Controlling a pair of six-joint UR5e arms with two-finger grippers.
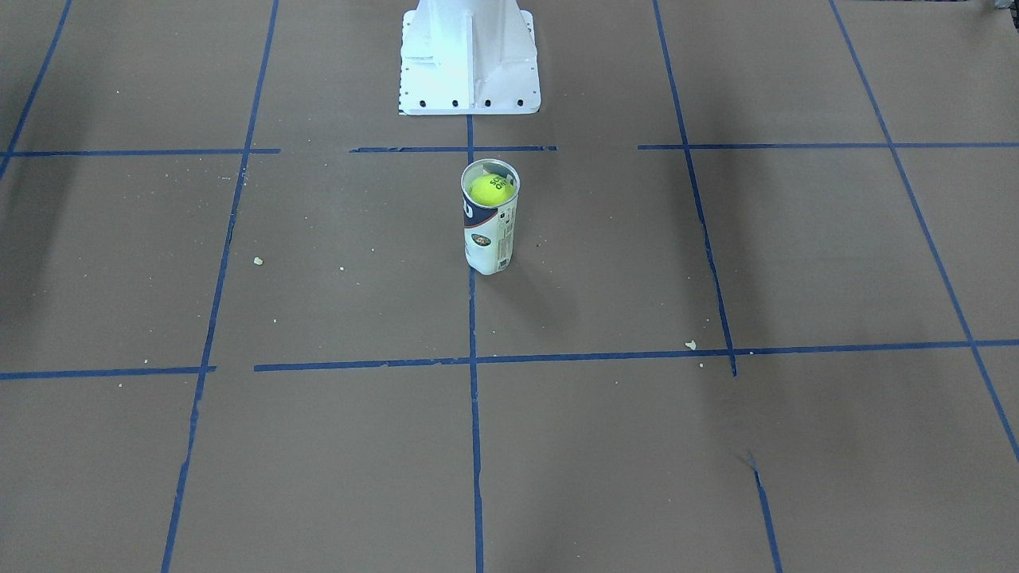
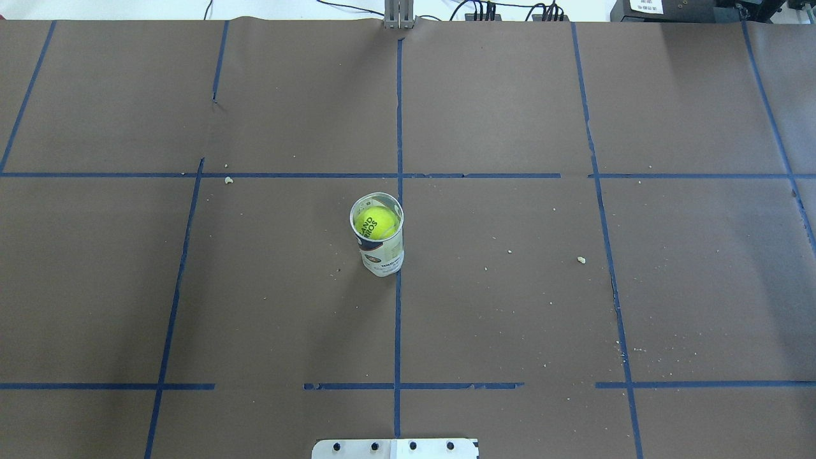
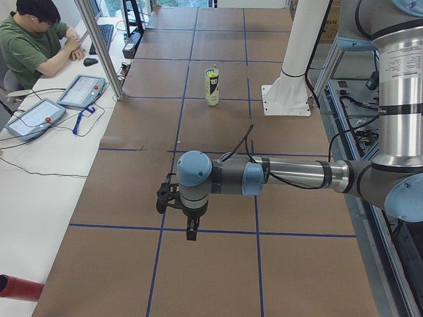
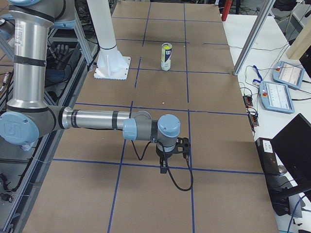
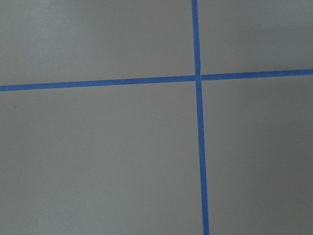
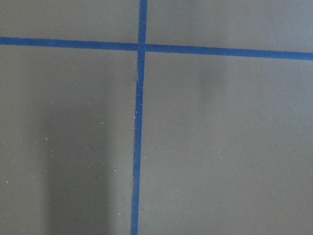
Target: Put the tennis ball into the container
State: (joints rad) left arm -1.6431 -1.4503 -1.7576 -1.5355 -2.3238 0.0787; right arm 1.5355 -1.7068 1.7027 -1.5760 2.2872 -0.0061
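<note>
Brown table, blue tape grid — upright container, white base, crumbs

- The tennis ball: bright yellow-green, dark lettering, sitting inside the container's open top.
- The container: white can, navy band, upright, mid-table, nearer the robot-side edge.

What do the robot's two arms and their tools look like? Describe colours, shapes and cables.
The left arm and right arm are silvery metal tubes joined by rounded joints with pale blue caps. Each ends in a small black tool: left tool, right tool. A thin black cable loops out near each wrist.
</note>
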